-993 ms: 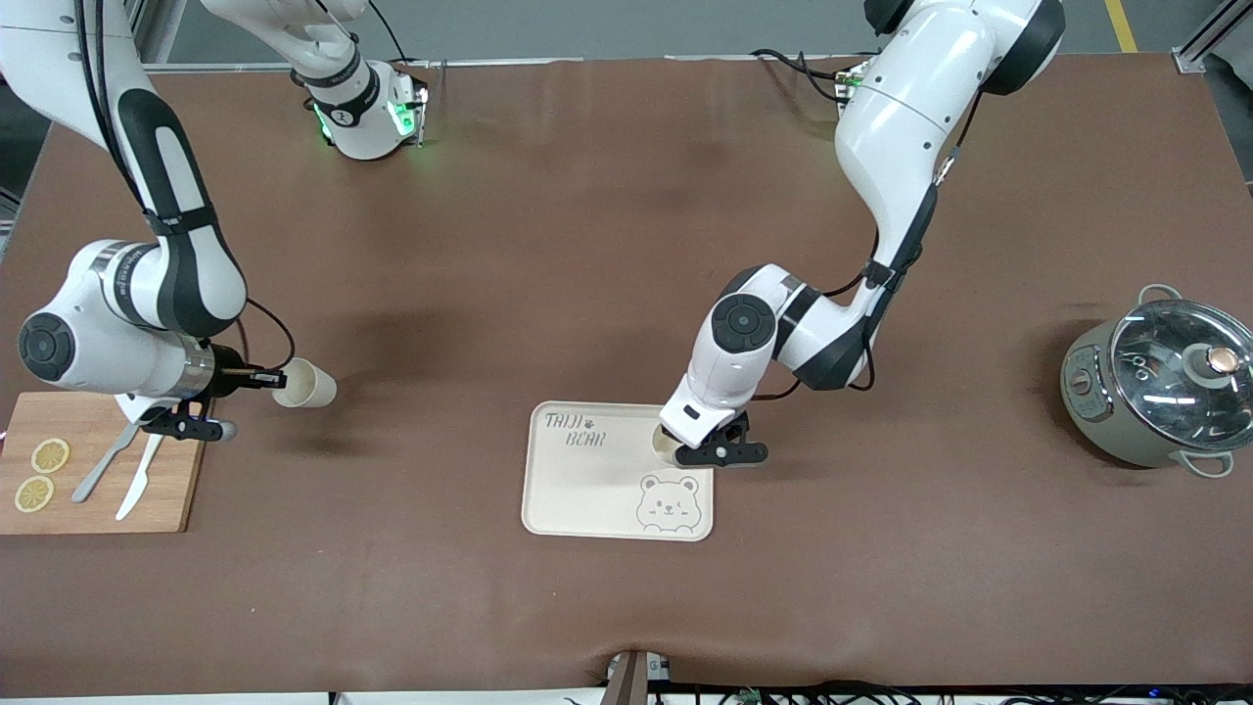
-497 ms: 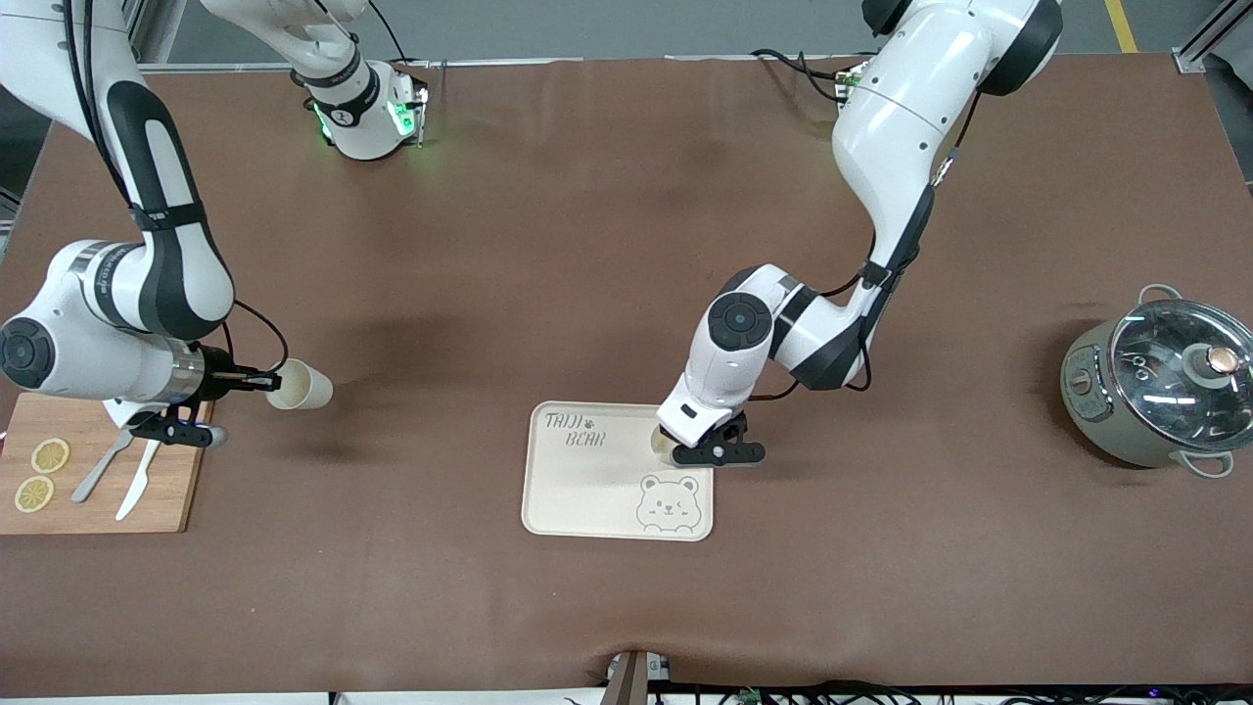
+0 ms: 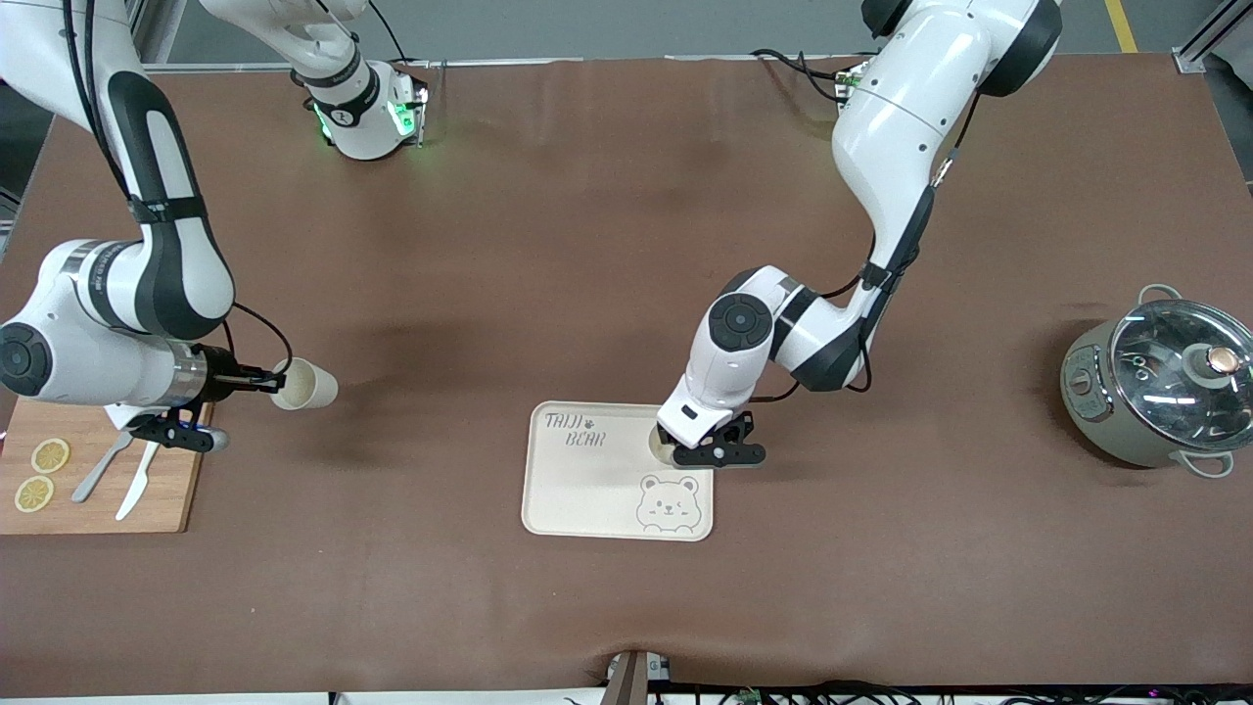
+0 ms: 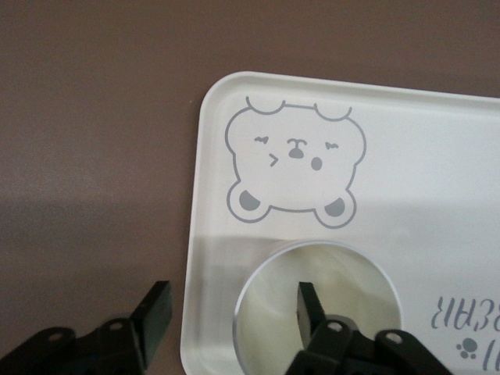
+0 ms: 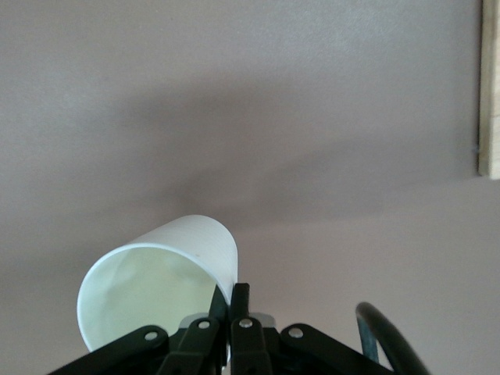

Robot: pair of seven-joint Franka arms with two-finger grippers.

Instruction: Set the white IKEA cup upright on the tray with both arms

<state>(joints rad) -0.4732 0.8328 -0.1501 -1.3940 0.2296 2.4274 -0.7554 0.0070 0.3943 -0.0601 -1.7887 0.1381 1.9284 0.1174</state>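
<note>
One white cup (image 3: 307, 384) hangs on its side over the bare table beside the cutting board. My right gripper (image 3: 270, 382) is shut on its rim. In the right wrist view the cup (image 5: 148, 289) opens toward the camera and the gripper (image 5: 232, 301) pinches its wall. A second white cup (image 3: 663, 447) stands upright on the cream bear tray (image 3: 587, 490), at the tray's edge toward the left arm's end. My left gripper (image 3: 713, 452) is open above it. In the left wrist view the gripper (image 4: 232, 312) has one finger inside the cup (image 4: 266, 312) and the other outside the tray (image 4: 437, 156).
A wooden cutting board (image 3: 166, 490) with lemon slices (image 3: 49, 455), and two knives lies at the right arm's end; its edge shows in the right wrist view (image 5: 490, 86). A grey pot (image 3: 1155, 387) with a glass lid stands at the left arm's end.
The right arm's wrist shifted slightly toward its end of the table; its cup stays almost in place. The left gripper has barely moved over the tray's cup.
</note>
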